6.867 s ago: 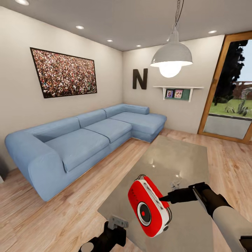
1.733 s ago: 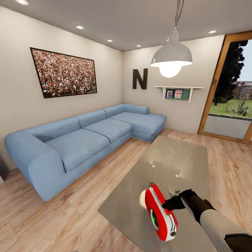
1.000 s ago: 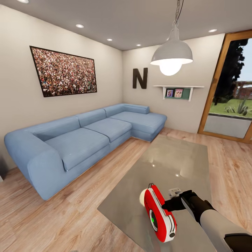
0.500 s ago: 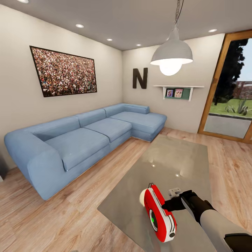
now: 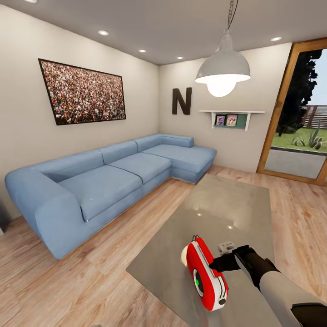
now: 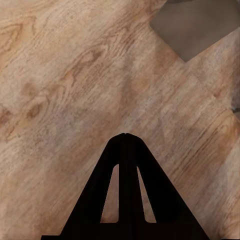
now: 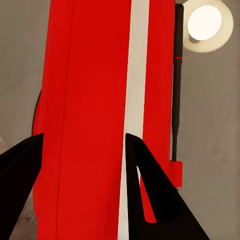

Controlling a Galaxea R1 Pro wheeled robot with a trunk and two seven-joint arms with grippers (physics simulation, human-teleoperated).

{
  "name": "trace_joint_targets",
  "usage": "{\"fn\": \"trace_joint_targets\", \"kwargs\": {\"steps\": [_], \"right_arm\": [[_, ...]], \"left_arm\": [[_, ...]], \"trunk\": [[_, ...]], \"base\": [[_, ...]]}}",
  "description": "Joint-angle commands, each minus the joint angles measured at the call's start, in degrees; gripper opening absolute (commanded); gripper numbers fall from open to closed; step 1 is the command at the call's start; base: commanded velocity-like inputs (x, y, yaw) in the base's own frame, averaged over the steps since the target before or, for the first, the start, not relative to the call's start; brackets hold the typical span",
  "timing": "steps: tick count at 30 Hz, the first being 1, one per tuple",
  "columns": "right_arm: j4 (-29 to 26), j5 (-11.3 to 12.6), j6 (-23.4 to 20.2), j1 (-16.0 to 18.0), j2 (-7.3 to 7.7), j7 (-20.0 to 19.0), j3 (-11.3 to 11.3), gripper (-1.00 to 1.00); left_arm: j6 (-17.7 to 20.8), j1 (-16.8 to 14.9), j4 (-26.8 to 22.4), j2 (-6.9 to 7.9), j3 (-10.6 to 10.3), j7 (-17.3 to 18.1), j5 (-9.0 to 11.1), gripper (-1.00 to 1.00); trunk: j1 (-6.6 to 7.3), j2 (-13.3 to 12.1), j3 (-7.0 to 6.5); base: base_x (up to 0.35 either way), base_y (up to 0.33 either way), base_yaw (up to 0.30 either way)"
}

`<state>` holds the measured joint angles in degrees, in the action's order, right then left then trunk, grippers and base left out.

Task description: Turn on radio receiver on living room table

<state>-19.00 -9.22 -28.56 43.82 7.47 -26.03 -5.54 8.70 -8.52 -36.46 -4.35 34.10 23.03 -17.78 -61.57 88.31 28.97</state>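
Note:
The red radio receiver (image 5: pixel 205 273) with its white edge band is held tilted above the near end of the glossy grey table (image 5: pixel 218 209). Its thin handle points up and its round dial glows green. My right gripper (image 5: pixel 214 265) touches the radio's side from the right. In the right wrist view the right gripper (image 7: pixel 82 135) has its fingers closed on the red radio (image 7: pixel 90 100). My left gripper (image 6: pixel 125 135) is shut with nothing in it, and hangs over the wood floor beside a table corner (image 6: pixel 195 22).
A blue L-shaped sofa (image 5: pixel 113 177) runs along the left wall under a crowd picture (image 5: pixel 81 93). A black letter N (image 5: pixel 181 101) and a small shelf hang on the far wall. A white pendant lamp (image 5: pixel 222 68) hangs over the table. A glass door (image 5: pixel 299 113) is at the right.
Since 6.9 s ago the dial has gone from red to green, the radio has turned more edge-on, and my left arm has left the head view. Over the last second hardly anything moved.

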Motion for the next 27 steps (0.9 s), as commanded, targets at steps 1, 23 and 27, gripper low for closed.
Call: {"fn": "trace_joint_targets", "kwargs": {"steps": [1,23,27], "right_arm": [[3.10,-1.15,0.26,-0.05,0.01,0.02,-0.08,-1.00],[3.80,-1.15,0.79,-0.05,0.01,0.02,-0.08,1.00],[3.80,-1.15,0.79,-0.05,0.01,0.02,-0.08,1.00]], "left_arm": [[0.00,-0.01,-0.01,-0.03,0.00,0.00,0.01,-1.00],[-0.53,-0.01,0.07,0.01,-0.12,-0.07,-0.20,-1.00],[-0.60,-0.01,0.07,0.07,-0.09,-0.20,-0.42,-1.00]], "trunk": [[-0.01,-0.02,0.01],[0.43,-0.82,-0.35],[1.31,-2.42,-1.07]], "base": [[0.000,0.000,0.000],[0.000,0.000,0.000],[0.000,0.000,0.000]]}}
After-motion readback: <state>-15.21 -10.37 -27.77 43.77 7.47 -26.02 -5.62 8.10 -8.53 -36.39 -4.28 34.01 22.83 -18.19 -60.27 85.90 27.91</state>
